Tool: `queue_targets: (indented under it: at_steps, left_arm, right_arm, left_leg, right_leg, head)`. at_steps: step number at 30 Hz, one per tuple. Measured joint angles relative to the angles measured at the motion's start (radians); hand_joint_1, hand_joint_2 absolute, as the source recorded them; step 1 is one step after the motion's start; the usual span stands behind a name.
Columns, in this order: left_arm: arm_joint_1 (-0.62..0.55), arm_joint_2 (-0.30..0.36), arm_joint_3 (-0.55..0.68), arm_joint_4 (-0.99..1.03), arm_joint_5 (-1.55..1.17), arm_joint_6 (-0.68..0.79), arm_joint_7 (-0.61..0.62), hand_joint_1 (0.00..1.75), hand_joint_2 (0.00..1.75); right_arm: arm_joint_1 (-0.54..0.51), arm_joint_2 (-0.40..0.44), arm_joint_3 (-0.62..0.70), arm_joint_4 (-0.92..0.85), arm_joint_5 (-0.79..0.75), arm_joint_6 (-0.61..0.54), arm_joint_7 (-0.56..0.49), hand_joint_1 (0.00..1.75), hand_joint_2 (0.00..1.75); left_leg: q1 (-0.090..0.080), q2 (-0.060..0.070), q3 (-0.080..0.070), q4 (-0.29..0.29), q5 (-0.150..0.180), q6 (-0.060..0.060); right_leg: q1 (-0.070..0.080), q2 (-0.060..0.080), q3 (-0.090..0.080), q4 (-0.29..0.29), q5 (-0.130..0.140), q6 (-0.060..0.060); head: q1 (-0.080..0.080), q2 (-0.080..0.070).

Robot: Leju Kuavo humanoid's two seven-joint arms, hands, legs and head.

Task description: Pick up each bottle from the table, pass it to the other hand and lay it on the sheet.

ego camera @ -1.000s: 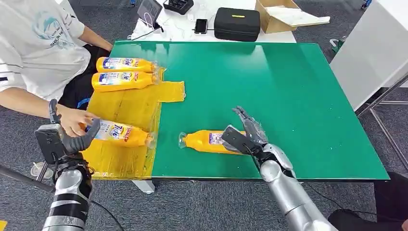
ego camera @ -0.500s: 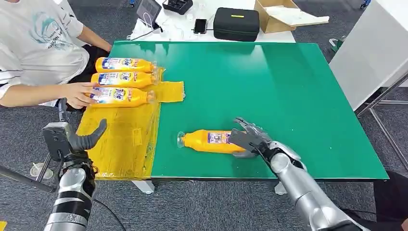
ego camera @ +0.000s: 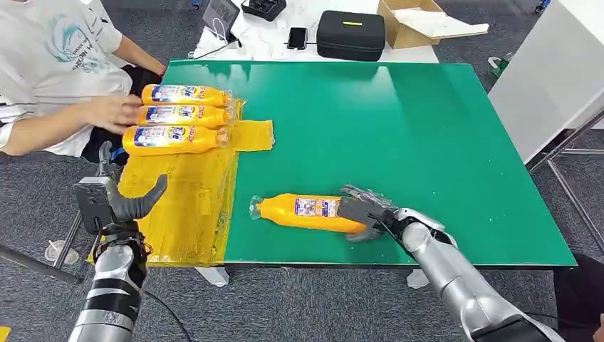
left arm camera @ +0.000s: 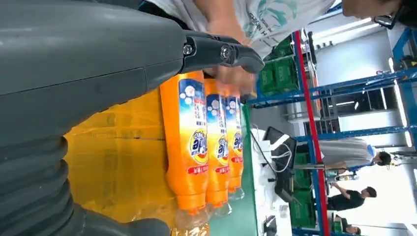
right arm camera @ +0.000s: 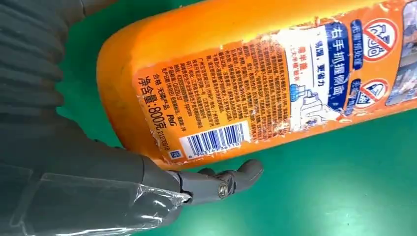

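Note:
An orange bottle (ego camera: 299, 211) lies on its side on the green table (ego camera: 399, 121), cap toward the yellow sheet (ego camera: 189, 199). My right hand (ego camera: 362, 214) is open at the bottle's base end, fingers over the top and thumb (right arm camera: 216, 183) along the near side. The label and barcode of this bottle (right arm camera: 255, 88) face up. Three more orange bottles (ego camera: 184, 115) lie side by side at the sheet's far end. My left hand (ego camera: 121, 203) hovers at the sheet's left edge, fingers apart, holding nothing.
A person sits at the table's far left, their hand (ego camera: 114, 112) beside the three bottles. Behind the table are a black case (ego camera: 350, 34), a phone (ego camera: 297, 37) and a cardboard box (ego camera: 420, 21). A white table (ego camera: 548, 71) stands to the right.
The person slid the third bottle up against the other two. My right hand lowered onto the base of the lone bottle, which shifted left. My left hand shifted slightly.

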Motion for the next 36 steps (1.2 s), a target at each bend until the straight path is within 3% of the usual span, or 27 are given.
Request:
queue_targets:
  at_steps: [3, 6, 7, 8, 10, 12, 13, 14, 29, 36]
  left_arm:
    - [-0.006, -0.001, 0.000, 0.011, 0.012, -0.016, 0.000, 0.00, 1.75]
    - [-0.012, -0.005, 0.000, 0.023, 0.019, -0.024, 0.000, 0.00, 1.75]
    - [-0.015, -0.006, 0.000, 0.029, 0.021, -0.028, 0.000, 0.00, 1.75]
    - [-0.019, -0.007, 0.000, 0.035, 0.024, -0.033, 0.000, 0.00, 1.75]
    - [-0.026, -0.010, 0.001, 0.050, 0.032, -0.039, 0.000, 0.00, 1.75]
    - [-0.029, -0.012, 0.001, 0.058, 0.036, -0.042, 0.000, 0.00, 1.75]
    - [-0.030, -0.013, 0.001, 0.061, 0.036, -0.042, 0.000, 0.00, 1.75]
    - [-0.031, -0.014, 0.001, 0.064, 0.036, -0.042, 0.000, 0.00, 1.75]
    - [-0.035, -0.026, 0.005, 0.097, 0.032, -0.051, 0.000, 0.00, 1.75]
    - [-0.029, -0.028, 0.006, 0.098, 0.037, -0.069, 0.000, 0.00, 1.75]
  right_arm:
    - [-0.024, -0.005, 0.024, 0.012, 0.000, 0.029, 0.013, 0.05, 1.75]
    - [-0.041, -0.010, 0.050, 0.027, -0.006, 0.038, 0.020, 0.58, 1.75]
    - [-0.045, -0.010, 0.058, 0.032, -0.009, 0.040, 0.020, 0.86, 1.75]
    - [-0.049, -0.010, 0.066, 0.037, -0.012, 0.040, 0.020, 1.24, 1.75]
    - [-0.054, -0.009, 0.083, 0.046, -0.019, 0.033, 0.020, 1.45, 1.75]
    - [-0.054, -0.008, 0.098, 0.055, -0.031, 0.011, 0.018, 1.48, 1.75]
    - [-0.053, -0.007, 0.103, 0.057, -0.035, -0.004, 0.015, 1.69, 1.75]
    - [-0.053, -0.005, 0.107, 0.058, -0.039, -0.016, 0.013, 1.75, 1.75]
    - [0.028, 0.037, 0.111, 0.045, -0.072, -0.203, -0.021, 1.75, 1.75]
    - [0.150, 0.074, 0.042, -0.064, -0.112, -0.328, -0.126, 1.75, 1.75]
  left_leg:
    - [0.000, 0.000, 0.000, 0.000, 0.000, 0.000]
    - [0.000, 0.000, 0.000, 0.000, 0.000, 0.000]
    - [0.000, 0.000, 0.000, 0.000, 0.000, 0.000]
    - [0.000, 0.000, 0.000, 0.000, 0.000, 0.000]
    - [0.000, 0.000, 0.000, 0.000, 0.000, 0.000]
    - [0.000, 0.000, 0.000, 0.000, 0.000, 0.000]
    - [0.000, 0.000, 0.000, 0.000, 0.000, 0.000]
    - [0.000, 0.000, 0.000, 0.000, 0.000, 0.000]
    - [0.000, 0.000, 0.000, 0.000, 0.000, 0.000]
    - [0.000, 0.000, -0.001, 0.000, 0.000, 0.000]
  right_leg:
    - [0.000, 0.000, 0.000, 0.000, 0.000, 0.000]
    - [0.000, 0.000, 0.000, 0.000, 0.000, 0.000]
    - [0.000, 0.000, 0.000, 0.000, 0.000, 0.000]
    - [0.000, 0.000, 0.000, 0.000, 0.000, 0.000]
    - [0.000, 0.000, 0.000, 0.000, 0.000, 0.000]
    - [0.000, 0.000, 0.000, 0.000, 0.000, 0.000]
    - [0.000, 0.000, 0.000, 0.000, 0.000, 0.000]
    - [0.000, 0.000, 0.000, 0.000, 0.000, 0.000]
    - [0.000, 0.000, 0.000, 0.000, 0.000, 0.000]
    - [0.000, 0.000, -0.001, 0.000, 0.000, 0.000]
  head:
    - [0.000, 0.000]
    - [0.000, 0.000]
    - [0.000, 0.000]
    - [0.000, 0.000]
    - [0.000, 0.000]
    - [0.000, 0.000]
    - [0.000, 0.000]
    - [0.000, 0.000]
    - [0.000, 0.000]
    - [0.000, 0.000]
